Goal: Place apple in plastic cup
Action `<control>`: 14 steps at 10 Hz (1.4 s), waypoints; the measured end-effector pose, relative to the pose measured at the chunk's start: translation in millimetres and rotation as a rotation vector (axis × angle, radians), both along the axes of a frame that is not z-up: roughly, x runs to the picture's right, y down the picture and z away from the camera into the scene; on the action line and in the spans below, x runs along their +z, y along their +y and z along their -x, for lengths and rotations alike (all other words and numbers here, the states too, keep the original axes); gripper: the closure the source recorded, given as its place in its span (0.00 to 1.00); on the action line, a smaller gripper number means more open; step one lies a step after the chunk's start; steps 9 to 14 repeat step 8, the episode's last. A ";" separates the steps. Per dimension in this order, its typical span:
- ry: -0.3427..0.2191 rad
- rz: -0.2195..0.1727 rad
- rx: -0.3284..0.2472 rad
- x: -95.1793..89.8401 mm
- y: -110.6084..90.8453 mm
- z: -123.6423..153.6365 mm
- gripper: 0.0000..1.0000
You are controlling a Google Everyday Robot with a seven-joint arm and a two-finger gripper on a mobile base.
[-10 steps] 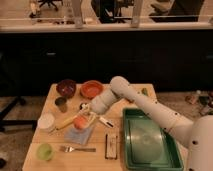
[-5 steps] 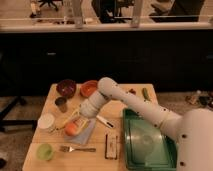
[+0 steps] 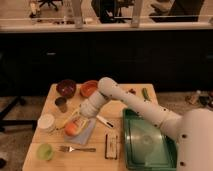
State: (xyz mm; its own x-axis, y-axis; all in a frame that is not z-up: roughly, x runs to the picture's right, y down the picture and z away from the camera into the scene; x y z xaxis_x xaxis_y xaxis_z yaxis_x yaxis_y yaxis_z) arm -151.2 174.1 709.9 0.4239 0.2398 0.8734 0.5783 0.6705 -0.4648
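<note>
On the wooden table [image 3: 132,105], a white plastic cup [image 3: 46,122] stands at the left edge. Just right of it is the apple [image 3: 71,129], held in the air by the pincer [image 3: 75,123]. Farther right sits a green tray [image 3: 149,142].

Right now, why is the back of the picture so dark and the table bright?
In the camera view, light falls on the wooden table, while the cabinets behind stay in shadow; the tool by the apple looks soft and blurry, and the green tray shows faint glare.
</note>
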 end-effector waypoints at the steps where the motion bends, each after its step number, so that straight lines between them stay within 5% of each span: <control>1: 0.001 0.000 0.001 0.1 -0.1 -0.4 1.00; 8: -0.076 -0.003 -0.097 -20.4 17.2 51.4 1.00; 14: -0.076 -0.003 -0.097 -20.4 17.2 51.4 1.00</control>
